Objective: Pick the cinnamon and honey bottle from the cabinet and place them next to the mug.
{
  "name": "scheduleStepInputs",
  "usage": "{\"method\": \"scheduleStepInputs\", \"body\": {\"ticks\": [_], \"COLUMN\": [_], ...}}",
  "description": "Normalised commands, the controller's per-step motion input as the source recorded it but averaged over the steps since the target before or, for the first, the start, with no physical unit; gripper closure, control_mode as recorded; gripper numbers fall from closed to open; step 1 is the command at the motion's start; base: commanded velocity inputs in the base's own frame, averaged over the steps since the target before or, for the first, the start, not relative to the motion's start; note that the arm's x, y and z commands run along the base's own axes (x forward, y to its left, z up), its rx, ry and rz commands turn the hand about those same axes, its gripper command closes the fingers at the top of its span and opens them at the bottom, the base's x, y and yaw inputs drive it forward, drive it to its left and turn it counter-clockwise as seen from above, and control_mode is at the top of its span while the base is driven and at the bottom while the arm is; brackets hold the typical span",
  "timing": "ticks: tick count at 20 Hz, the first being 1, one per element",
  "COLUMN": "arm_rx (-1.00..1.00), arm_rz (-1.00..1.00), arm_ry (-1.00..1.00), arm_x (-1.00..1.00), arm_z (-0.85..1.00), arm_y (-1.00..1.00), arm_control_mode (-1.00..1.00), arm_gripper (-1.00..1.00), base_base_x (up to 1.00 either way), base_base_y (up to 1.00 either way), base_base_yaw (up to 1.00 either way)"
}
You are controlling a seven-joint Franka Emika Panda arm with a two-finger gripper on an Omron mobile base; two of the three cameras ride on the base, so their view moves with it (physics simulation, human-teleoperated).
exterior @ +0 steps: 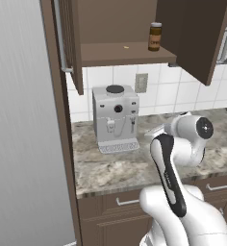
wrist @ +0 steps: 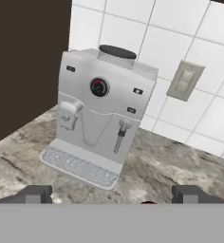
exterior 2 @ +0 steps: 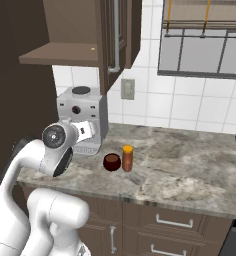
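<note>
The cinnamon (exterior: 155, 37) stands upright at the right end of the shelf in the open cabinet (exterior: 115, 54), whose shelf edge (exterior 2: 60, 54) also shows from the other side. On the counter the honey bottle (exterior 2: 127, 158) stands upright, right beside the mug (exterior 2: 112, 162). My gripper (wrist: 114, 195) is open, its fingertips (wrist: 38, 193) wide apart with nothing between them. It hovers low over the counter, facing the coffee machine (wrist: 99, 118). A dark red sliver of the mug (wrist: 148, 202) peeks up between the tips.
The grey coffee machine (exterior: 115, 117) stands against the tiled wall under the cabinet. A wall outlet (exterior: 141, 82) is to its right. A tall steel fridge (exterior: 19, 125) bounds the counter on the left. A window (exterior 2: 200, 40) is at the far right. Drawers (exterior 2: 165, 220) run below.
</note>
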Motion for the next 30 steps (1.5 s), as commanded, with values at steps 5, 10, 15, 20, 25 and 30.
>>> {"method": "scheduleStepInputs", "body": {"ticks": [5, 10, 15, 20, 25, 30], "arm_rx": [-0.07, -0.05, -0.01, 0.03, 0.06, 0.14], "arm_rz": [-0.14, -0.13, -0.18, -0.04, 0.00, -0.01], "arm_ry": [0.04, 0.00, -0.05, -0.12, -0.06, 0.00], "arm_x": [-0.20, -0.31, -0.18, -0.09, -0.09, 0.00], "arm_z": [0.77, 0.93, 0.85, 0.51, 0.57, 0.25], "arm_y": [0.40, 0.29, 0.11, 0.01, -0.01, -0.01], "arm_control_mode": [-1.00, -1.00, -1.00, -1.00, -1.00, -1.00], "arm_gripper": [-1.00, -1.00, -1.00, -1.00, -1.00, -1.00], "base_base_x": [0.00, 0.00, 0.00, 0.00, 0.00, 0.00], "base_base_y": [0.00, 0.00, 0.00, 0.00, 0.00, 0.00], "base_base_yaw": [0.00, 0.00, 0.00, 0.00, 0.00, 0.00]}}
